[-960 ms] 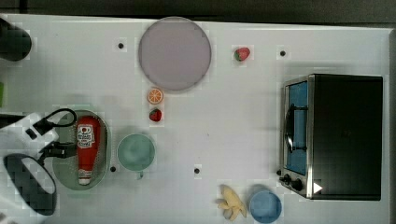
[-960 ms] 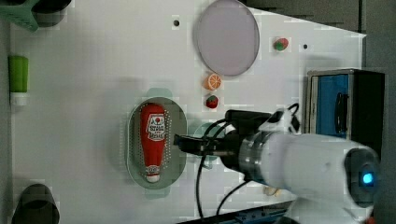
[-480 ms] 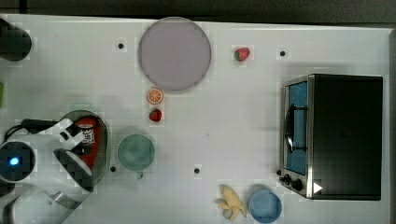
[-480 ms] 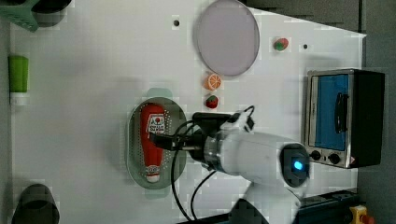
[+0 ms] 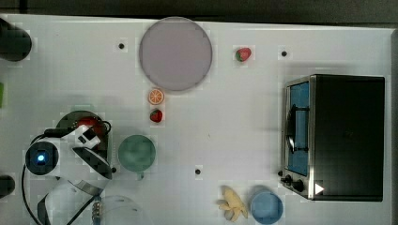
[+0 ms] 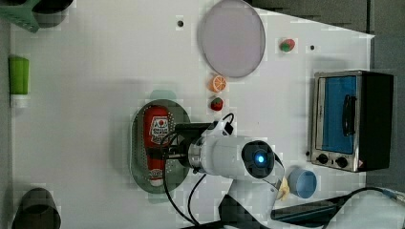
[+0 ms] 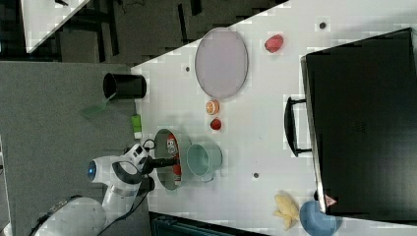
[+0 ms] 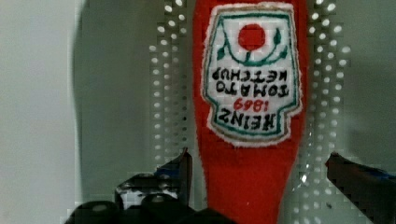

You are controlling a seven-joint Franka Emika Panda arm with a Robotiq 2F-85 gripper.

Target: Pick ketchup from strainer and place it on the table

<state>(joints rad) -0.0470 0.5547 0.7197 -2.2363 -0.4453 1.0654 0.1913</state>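
The ketchup, a red bottle with a white label, lies flat in the pale green strainer. My gripper is open and low over the strainer. One finger stands on each side of the bottle's narrowing part, with a gap to the red. In the left view the gripper reaches from the left view's right across the ketchup in the strainer. In the top view the arm covers most of the strainer, with a bit of ketchup showing. The white table lies around it.
A round green cup stands right beside the strainer. Farther off are an orange slice, a strawberry, a grey plate, a second strawberry, a toaster oven, a banana and a blue bowl.
The arm has come down over the strainer. The gripper, earlier high above the strainer, now straddles the ketchup. The bottle has not moved.
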